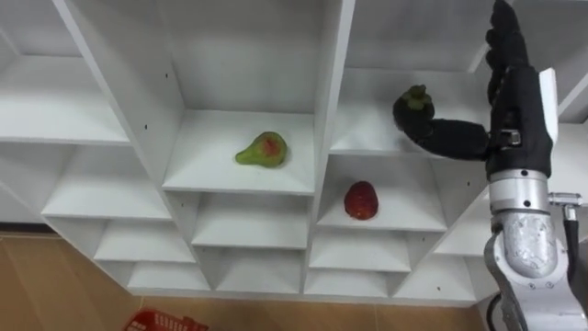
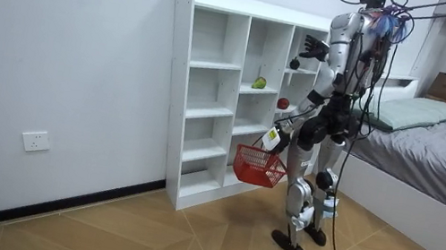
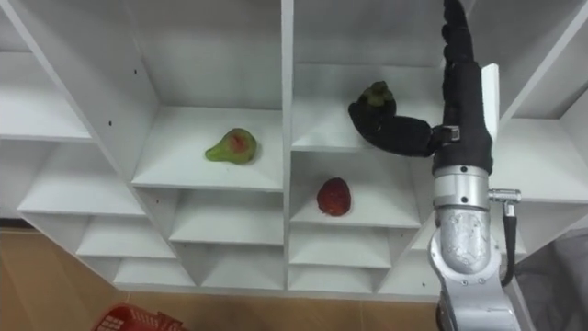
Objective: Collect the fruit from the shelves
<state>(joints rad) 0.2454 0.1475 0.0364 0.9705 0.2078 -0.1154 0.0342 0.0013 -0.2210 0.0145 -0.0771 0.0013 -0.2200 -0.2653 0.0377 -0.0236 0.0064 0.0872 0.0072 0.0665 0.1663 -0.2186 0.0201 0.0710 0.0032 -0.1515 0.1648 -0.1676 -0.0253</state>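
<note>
Reaching into the closet's (image 1: 331,92) upper right shelf, the right hand (image 1: 519,101) is wide, fingers straight, thumb touching the dark fruit (image 1: 412,103) toward the shelf's left edge. It should curl fully round the fruit before lifting. The pear (image 1: 262,150) and red fruit (image 1: 361,199) sit on lower shelves.

The closet (image 1: 331,92) is plain white, holding a green pear (image 1: 262,150) with a red blush, a red strawberry (image 1: 361,199) and a blackish fruit (image 1: 413,103) with a green cap. The right robot hand (image 1: 514,83) is black, the basket (image 2: 257,165) red mesh, the floor (image 2: 186,237) tan wood in herringbone.
</note>
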